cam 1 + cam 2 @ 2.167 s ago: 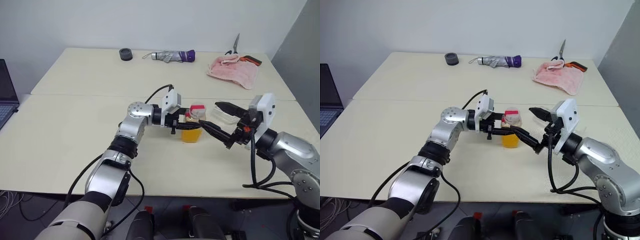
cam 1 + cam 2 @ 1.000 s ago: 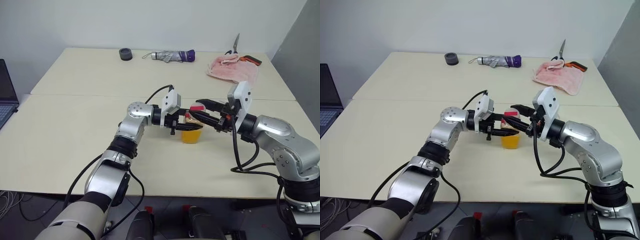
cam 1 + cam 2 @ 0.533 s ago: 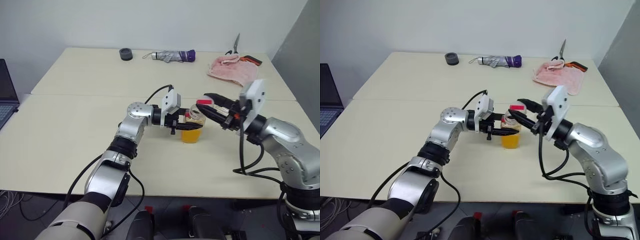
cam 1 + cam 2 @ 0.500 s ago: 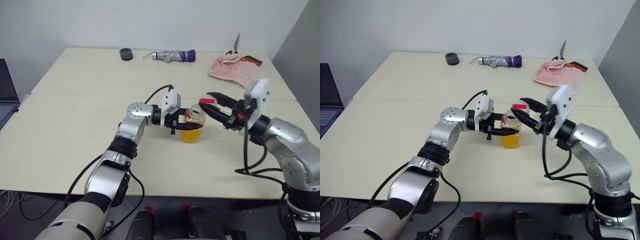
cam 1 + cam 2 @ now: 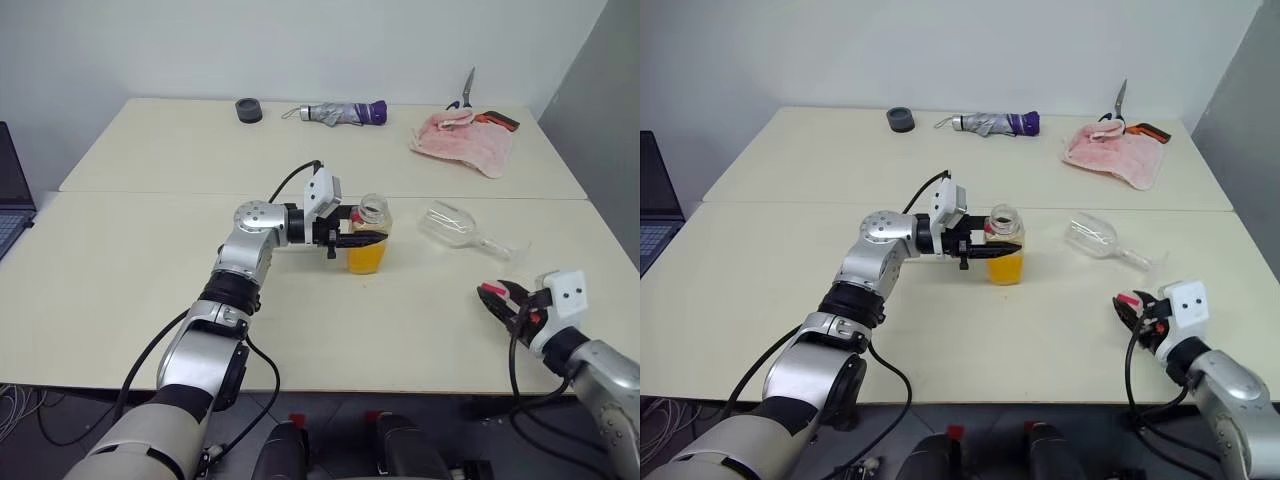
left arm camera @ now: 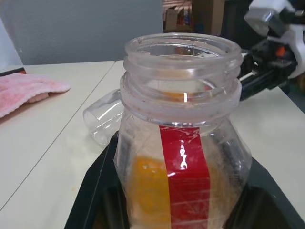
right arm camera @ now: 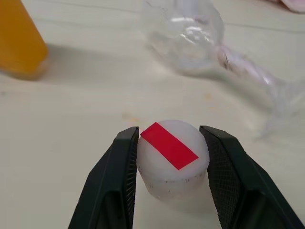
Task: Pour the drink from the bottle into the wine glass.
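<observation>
Your left gripper (image 5: 368, 236) was clamped on the open bottle (image 5: 367, 240) — your right gripper (image 7: 167, 157) pinched its cap (image 7: 172, 157), wine glass (image 5: 455, 227) lying sideways.

Bottle (image 5: 367, 235): mid-table (image 5: 120, 270), upright
Wine glass (image 5: 452, 224): right of bottle, on its side
Cap (image 7: 172, 153): near right edge, before glass

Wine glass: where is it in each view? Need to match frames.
Left eye view: wine glass lies on its side, right of the bottle.
Right eye view: same, right of centre.
Left wrist view: bowl behind the bottle.
Right wrist view: across the top, beyond the cap.
Shared landmark: the bottle.
</observation>
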Action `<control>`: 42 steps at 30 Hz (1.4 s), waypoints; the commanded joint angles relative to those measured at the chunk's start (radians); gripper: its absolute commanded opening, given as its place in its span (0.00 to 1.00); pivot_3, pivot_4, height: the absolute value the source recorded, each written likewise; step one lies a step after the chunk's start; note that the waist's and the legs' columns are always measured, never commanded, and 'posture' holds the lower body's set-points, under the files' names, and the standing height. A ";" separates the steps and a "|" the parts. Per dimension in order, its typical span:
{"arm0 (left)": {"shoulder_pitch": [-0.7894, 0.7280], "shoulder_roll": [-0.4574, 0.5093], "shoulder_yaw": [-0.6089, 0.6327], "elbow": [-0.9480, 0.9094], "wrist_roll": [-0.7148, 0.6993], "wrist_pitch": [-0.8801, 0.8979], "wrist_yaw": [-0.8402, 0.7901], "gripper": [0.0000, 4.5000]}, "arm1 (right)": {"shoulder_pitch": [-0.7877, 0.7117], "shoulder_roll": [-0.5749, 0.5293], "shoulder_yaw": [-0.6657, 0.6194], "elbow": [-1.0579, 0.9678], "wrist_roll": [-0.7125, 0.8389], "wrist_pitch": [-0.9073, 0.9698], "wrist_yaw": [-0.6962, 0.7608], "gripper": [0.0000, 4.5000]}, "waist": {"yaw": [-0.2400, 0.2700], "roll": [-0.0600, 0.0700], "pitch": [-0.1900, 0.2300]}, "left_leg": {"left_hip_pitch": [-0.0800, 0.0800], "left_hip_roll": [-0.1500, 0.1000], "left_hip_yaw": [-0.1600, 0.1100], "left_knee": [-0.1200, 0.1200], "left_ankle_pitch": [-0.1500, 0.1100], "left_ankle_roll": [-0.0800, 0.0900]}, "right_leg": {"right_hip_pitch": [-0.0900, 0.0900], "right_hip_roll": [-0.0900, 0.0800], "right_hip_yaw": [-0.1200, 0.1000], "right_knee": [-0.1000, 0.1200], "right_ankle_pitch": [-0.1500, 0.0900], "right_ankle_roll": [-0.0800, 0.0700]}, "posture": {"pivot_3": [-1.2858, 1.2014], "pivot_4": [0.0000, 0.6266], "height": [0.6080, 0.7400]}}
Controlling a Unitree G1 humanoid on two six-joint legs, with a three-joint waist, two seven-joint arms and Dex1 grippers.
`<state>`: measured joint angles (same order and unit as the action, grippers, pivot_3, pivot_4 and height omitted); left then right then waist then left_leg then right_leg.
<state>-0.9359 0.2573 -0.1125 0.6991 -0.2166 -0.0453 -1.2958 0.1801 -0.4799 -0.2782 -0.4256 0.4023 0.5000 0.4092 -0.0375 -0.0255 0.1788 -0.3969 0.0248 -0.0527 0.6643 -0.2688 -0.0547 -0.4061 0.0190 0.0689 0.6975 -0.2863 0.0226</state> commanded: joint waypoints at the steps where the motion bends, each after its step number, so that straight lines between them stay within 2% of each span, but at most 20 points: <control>1: -0.013 0.014 0.029 -0.036 -0.020 0.000 0.011 0.40 | -0.011 0.029 -0.003 0.072 -0.053 -0.096 -0.024 0.38 | 0.000 0.000 0.000 | 0.000 0.000 0.000 0.000 0.000 0.000 | 0.000 0.000 0.000 0.000 0.000 0.000 | 0.52 0.24 1.00; 5: -0.007 0.025 0.037 -0.046 -0.025 0.008 0.023 0.40 | -0.028 0.054 -0.015 0.133 -0.041 -0.137 -0.002 0.69 | 0.001 0.000 0.000 | 0.000 0.000 0.000 0.000 0.000 0.000 | 0.000 0.000 0.000 0.000 0.001 -0.001 | 0.52 0.24 1.00; 9: -0.002 0.052 0.071 -0.048 -0.036 0.029 0.061 0.40 | -0.024 0.029 -0.041 0.090 -0.019 -0.141 0.027 1.00 | 0.001 0.000 0.000 | 0.000 0.000 0.000 0.000 0.000 0.000 | 0.000 0.000 0.000 0.000 0.001 -0.001 | 0.52 0.24 1.00; 14: 0.006 0.116 0.160 -0.029 -0.045 0.053 0.195 0.40 | -0.047 -0.069 0.003 -0.135 0.041 -0.038 0.089 1.00 | -0.005 0.001 0.000 | 0.000 0.001 0.000 0.000 0.000 0.000 | 0.000 0.000 0.000 0.000 0.001 -0.001 | 0.52 0.24 1.00; 18: 0.034 0.180 0.224 -0.014 -0.032 0.070 0.311 0.40 | -0.224 -0.118 0.140 -0.233 0.142 0.110 0.131 1.00 | -0.013 0.000 0.000 | 0.001 0.003 -0.001 0.000 0.000 0.000 | 0.000 0.002 0.000 0.000 0.001 -0.001 | 0.52 0.24 1.00; 22: 0.076 0.232 0.275 -0.027 -0.032 0.092 0.412 0.40 | -0.466 -0.075 0.311 -0.132 0.103 0.164 0.143 1.00 | -0.015 0.000 0.000 | 0.001 0.003 -0.002 0.000 0.000 0.000 | 0.000 0.002 -0.001 0.000 0.001 -0.001 | 0.52 0.24 1.00; 26: 0.107 0.275 0.311 -0.022 -0.016 0.100 0.526 0.40 | -0.642 -0.001 0.447 -0.008 0.059 0.185 0.161 1.00 | -0.008 -0.001 0.001 | -0.002 0.002 -0.003 0.000 0.000 0.000 | -0.001 0.000 -0.004 0.000 0.001 -0.002 | 0.52 0.24 1.00; 29: 0.111 0.298 0.332 0.000 -0.002 0.101 0.621 0.40 | -0.724 0.060 0.497 0.058 0.048 0.198 0.170 1.00 | -0.004 -0.001 0.001 | -0.002 0.002 -0.004 0.000 0.000 0.000 | -0.001 -0.002 -0.004 0.000 0.001 -0.002 | 0.52 0.24 1.00; 35: 0.110 0.313 0.345 0.030 0.014 0.117 0.739 0.40 | -0.808 0.126 0.560 0.147 0.007 0.189 0.197 1.00 | 0.008 -0.001 0.001 | -0.003 0.002 -0.005 0.001 0.000 0.000 | -0.001 -0.005 -0.006 0.000 0.001 -0.002 | 0.52 0.24 1.00; 42: 0.113 0.309 0.349 0.088 0.025 0.116 0.809 0.40 | -0.852 0.181 0.569 0.225 -0.065 0.159 0.177 1.00 | 0.005 -0.001 0.000 | -0.002 0.002 -0.004 0.001 0.000 0.000 | -0.001 -0.004 -0.006 0.001 0.001 -0.002 | 0.52 0.24 1.00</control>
<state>-0.8178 0.5549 0.2288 0.7675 -0.2050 0.0760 -0.5098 -0.6509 -0.3060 0.2979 -0.1885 0.3488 0.6828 0.5881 -0.0325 -0.0267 0.1789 -0.3985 0.0265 -0.0570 0.6652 -0.2686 -0.0552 -0.4075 0.0146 0.0631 0.6988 -0.2852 0.0207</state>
